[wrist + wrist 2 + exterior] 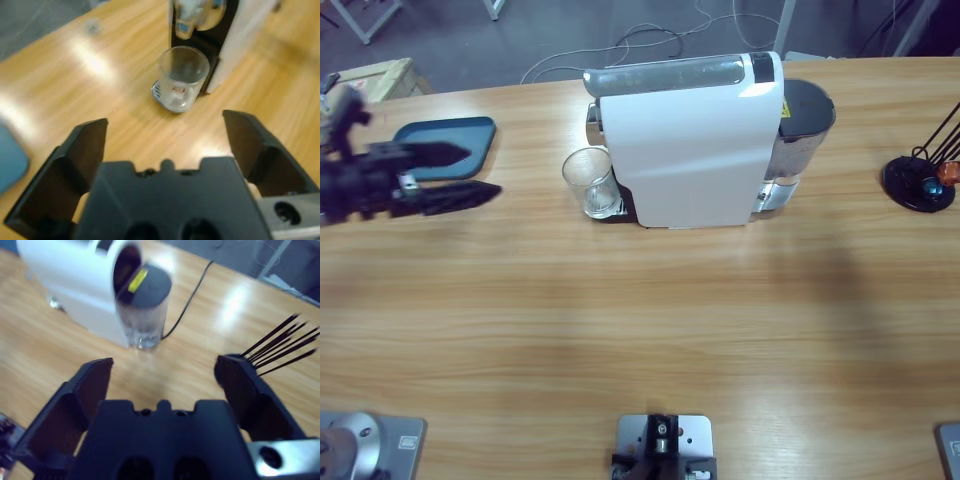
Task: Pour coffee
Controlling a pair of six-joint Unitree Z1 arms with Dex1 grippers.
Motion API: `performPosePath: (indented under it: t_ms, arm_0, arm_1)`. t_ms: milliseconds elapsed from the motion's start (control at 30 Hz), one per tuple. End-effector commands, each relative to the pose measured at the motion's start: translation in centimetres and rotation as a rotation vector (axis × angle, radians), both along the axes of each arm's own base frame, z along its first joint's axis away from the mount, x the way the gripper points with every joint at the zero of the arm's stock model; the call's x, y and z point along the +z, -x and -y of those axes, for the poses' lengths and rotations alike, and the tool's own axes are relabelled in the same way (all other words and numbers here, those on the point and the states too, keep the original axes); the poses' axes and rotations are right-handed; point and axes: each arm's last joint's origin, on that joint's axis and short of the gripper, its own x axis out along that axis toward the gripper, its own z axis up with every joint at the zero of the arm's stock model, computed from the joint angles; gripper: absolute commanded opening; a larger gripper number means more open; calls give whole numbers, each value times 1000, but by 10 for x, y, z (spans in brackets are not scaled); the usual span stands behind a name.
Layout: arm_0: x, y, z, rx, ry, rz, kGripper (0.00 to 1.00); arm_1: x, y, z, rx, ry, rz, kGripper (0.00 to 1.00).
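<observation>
Tumbler [590, 182] sits under the coffee machine [695, 140] spout; left gripper [485, 172] and right gripper [162, 385] both spread, empty.

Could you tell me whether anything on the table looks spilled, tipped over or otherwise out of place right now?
Nothing stands out. The glass tumbler stands upright on the coffee machine's drip tray, no liquid shows on the table, and the blue tray lies flat. The left gripper is open and apart from the tumbler.

Left pincer [470, 172] gapes wide, apparently above the table; right pincer [165, 375] also spread, empty.
</observation>
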Motion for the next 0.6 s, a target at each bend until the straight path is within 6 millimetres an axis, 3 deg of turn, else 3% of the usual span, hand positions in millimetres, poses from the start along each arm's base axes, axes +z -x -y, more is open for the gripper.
performPosePath:
  t_ms: [33, 67, 200, 267, 400, 600]
  arm_0:
    - [16, 57, 3, 158, -61, -124, 996]
    - [14, 59, 4, 144, -68, -133, 996]
    - [10, 70, 2, 124, -87, -164, 996]
    - [15, 77, -3, 141, -76, -142, 996]
    - [13, 72, -3, 193, -124, -166, 991]
    - [18, 53, 21, 129, -141, -178, 991]
  arm_1:
    - [53, -126, -73, -77, 55, -152, 68]
    - [52, -141, -83, -74, 56, -160, 0]
    - [52, -188, -121, -45, 95, -256, 0]
    - [54, -200, -132, -31, 108, -295, 0]
    - [50, -210, -143, -5, 114, -363, 0]
    - [41, -204, -149, 30, 116, -452, 0]
